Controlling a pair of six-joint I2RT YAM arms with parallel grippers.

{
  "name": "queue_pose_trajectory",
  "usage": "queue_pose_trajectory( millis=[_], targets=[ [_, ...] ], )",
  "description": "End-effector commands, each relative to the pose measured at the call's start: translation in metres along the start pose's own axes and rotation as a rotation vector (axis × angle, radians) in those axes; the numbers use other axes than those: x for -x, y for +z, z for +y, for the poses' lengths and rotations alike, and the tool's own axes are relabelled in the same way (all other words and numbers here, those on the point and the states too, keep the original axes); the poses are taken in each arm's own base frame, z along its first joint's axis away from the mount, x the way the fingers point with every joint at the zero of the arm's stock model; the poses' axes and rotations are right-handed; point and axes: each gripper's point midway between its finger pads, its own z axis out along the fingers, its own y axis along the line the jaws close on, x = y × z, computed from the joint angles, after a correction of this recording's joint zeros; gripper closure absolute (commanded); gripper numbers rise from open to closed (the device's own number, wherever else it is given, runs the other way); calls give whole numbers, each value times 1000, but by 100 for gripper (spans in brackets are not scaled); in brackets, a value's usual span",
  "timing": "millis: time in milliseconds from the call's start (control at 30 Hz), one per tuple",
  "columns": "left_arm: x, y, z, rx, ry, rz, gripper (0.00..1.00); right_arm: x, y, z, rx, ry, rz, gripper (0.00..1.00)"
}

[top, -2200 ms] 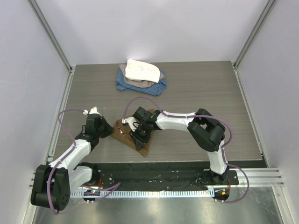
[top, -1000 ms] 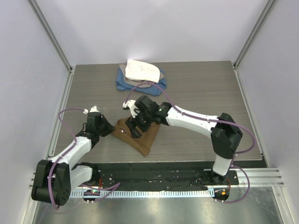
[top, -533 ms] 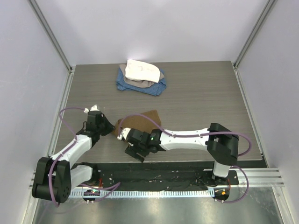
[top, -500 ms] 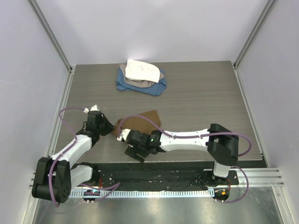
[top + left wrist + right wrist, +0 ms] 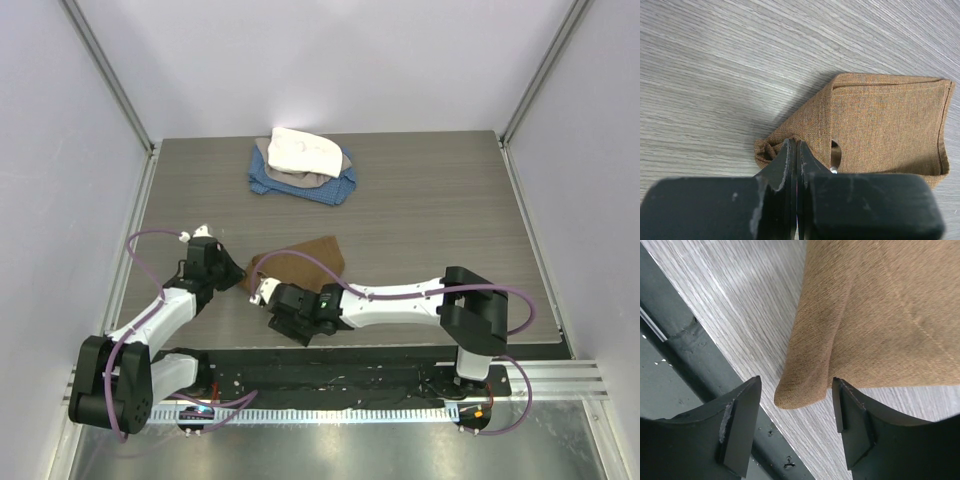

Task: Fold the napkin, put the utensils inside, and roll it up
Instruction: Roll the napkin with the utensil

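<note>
The tan-brown napkin [image 5: 310, 258] lies folded on the table between the arms. My left gripper [image 5: 232, 277] is shut on the napkin's bunched left corner [image 5: 771, 150]. In the left wrist view the napkin [image 5: 885, 120] spreads flat to the right. A small dark oval with a shiny spot [image 5: 835, 155] shows beside my fingers; I cannot tell if it is the spoon. My right gripper [image 5: 287, 324] is open over the napkin's near corner. In the right wrist view that folded corner [image 5: 807, 385] lies between the open fingertips [image 5: 742, 410], untouched. The spoon is otherwise hidden.
A white cloth [image 5: 303, 150] lies on a blue cloth [image 5: 335, 188] at the back of the table. The table's near edge and the black base rail [image 5: 675, 335] run just beside my right gripper. Walls close in on the left and right.
My right gripper has turned at the napkin's near corner by the table edge and stands open there. The left gripper keeps its hold on the left corner.
</note>
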Motion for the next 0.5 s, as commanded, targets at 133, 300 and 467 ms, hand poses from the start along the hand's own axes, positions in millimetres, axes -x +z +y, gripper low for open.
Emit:
queue_pose_trajectory(
  millis=[133,300,467],
  targets=[
    [16,-1,-9,-17,7,-34,100,-12,16,1,-1,22,33,36],
    [18,-1,-11,-22,6,-38,100,-20,21,-2,16,24,56,39],
    [19,-2,-12,-26,9,-42,100,-27,27,3,131,50,82,56]
  ],
)
